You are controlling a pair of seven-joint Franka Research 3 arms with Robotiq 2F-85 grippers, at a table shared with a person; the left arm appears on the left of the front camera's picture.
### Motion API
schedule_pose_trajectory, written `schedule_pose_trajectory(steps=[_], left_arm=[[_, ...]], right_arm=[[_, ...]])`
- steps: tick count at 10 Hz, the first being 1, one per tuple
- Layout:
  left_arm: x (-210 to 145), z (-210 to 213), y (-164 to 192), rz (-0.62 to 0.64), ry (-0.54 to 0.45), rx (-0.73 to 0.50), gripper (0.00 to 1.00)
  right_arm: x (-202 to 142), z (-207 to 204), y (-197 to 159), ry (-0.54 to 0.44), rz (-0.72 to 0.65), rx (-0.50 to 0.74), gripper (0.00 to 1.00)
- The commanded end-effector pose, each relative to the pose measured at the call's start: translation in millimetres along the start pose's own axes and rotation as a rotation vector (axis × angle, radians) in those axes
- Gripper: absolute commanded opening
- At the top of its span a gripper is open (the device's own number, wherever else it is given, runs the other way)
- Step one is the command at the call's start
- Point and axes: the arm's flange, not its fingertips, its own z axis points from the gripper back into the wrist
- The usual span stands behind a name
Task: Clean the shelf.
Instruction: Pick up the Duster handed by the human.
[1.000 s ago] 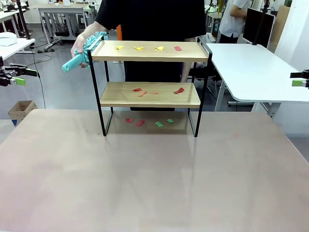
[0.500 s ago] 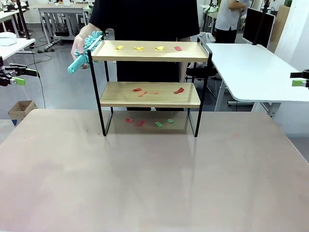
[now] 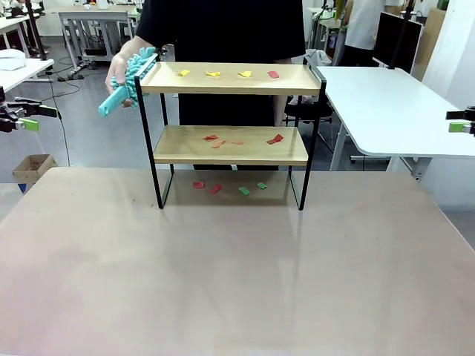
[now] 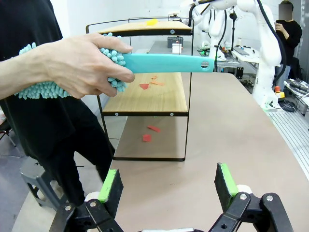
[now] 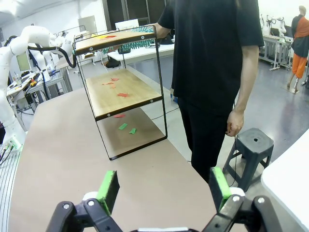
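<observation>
Bright even light, sharp, wide-angle wrist distortion

Turquoise duster (image 4: 164, 63), pale-wood shelf (image 3: 185, 150) framed black, red, yellow, green scraps (image 3: 244, 190).

One shelf (image 3: 223, 87), two boards | top board: three yellow scraps (image 3: 213, 74), one red scrap (image 3: 273, 74) by its right edge | lower board: four reddish scraps (image 3: 276, 139) | table (image 3: 237, 282) beneath: two red bits (image 3: 198, 185), two green bits (image 3: 244, 190) | one teal duster (image 3: 119, 96) at the top board's left edge
</observation>
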Motion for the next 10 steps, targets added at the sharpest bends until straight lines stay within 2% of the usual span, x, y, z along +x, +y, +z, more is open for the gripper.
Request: schedule_pose_trajectory(steps=[1,2,4,6,7,8,10], left_arm=[[0,0,0,0.0,0.0,0.0,1.0],[29,-1,-9,0.047,0.038,0.041,1.0],[91,-6,-34,0.134,0.217,0.178,1.0],[154,-17,-63,0.208,0.308,0.277,1.0],[185,-28,-87,0.177,0.349,0.352,1.0],[207,-38,-105,0.151,0.391,0.413,1.0],[237,-70,-129,0.23,0.481,0.56,1.0]], right_arm=[[2,0,2,0.002,0.003,0.004,1.0],[2,0,2,0.002,0.003,0.004,1.0],[2,0,2,0.002,0.003,0.004,1.0],[2,0,2,0.002,0.003,0.004,1.0],[2,0,2,0.002,0.003,0.004,1.0],[2,0,2,0.002,0.003,0.004,1.0],[2,0,2,0.002,0.003,0.004,1.0]])
